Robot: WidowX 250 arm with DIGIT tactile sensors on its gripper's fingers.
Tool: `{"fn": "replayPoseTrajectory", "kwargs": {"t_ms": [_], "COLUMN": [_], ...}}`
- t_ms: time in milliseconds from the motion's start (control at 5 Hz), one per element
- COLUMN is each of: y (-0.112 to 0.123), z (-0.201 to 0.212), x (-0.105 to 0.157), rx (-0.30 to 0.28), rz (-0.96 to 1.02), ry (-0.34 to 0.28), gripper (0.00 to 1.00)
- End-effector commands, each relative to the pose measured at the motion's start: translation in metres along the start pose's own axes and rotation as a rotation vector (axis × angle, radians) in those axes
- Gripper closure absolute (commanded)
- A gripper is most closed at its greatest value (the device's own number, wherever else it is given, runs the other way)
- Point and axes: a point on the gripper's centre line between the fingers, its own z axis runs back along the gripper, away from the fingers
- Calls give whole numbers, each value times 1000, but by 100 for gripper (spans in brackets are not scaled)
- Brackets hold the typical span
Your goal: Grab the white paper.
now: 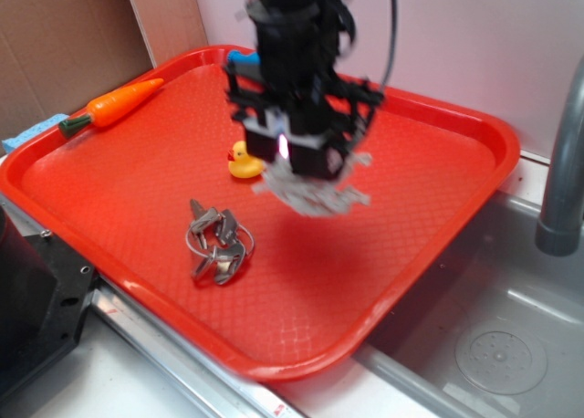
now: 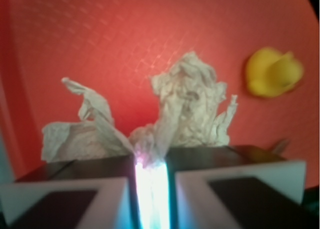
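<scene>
The white paper (image 1: 315,195) (image 2: 187,104) is a crumpled, ragged wad hanging just above the red tray (image 1: 411,208), pinched in its middle. My gripper (image 1: 306,162) (image 2: 151,161) is shut on it, with both jaws pressed close on a fold of the paper and only a thin lit strip of paper between them. Loose ends of the paper spread out to both sides below the fingers. In the wrist view the tray floor shows behind the paper.
A yellow rubber duck (image 1: 243,161) (image 2: 274,72) stands on the tray just left of the gripper. A grey key bunch (image 1: 217,242) lies nearer the front. A toy carrot (image 1: 114,105) rests on the tray's far left rim. A sink basin (image 1: 497,345) and a faucet (image 1: 566,162) are to the right.
</scene>
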Motion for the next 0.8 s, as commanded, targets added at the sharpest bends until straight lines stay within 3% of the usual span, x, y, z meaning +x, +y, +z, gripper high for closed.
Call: {"fn": "replayPoseTrajectory", "kwargs": {"t_ms": [0,200,400,600], "y": [45,72,82,85], "z": [70,81,83,80], "x": [-1,-9,-14,-9], "rx": [-49,-75,-105,-97], "rz": [-40,-13,14,51], "ry": [-122,-155,-190,-143], "gripper": [100,100,100,100]}}
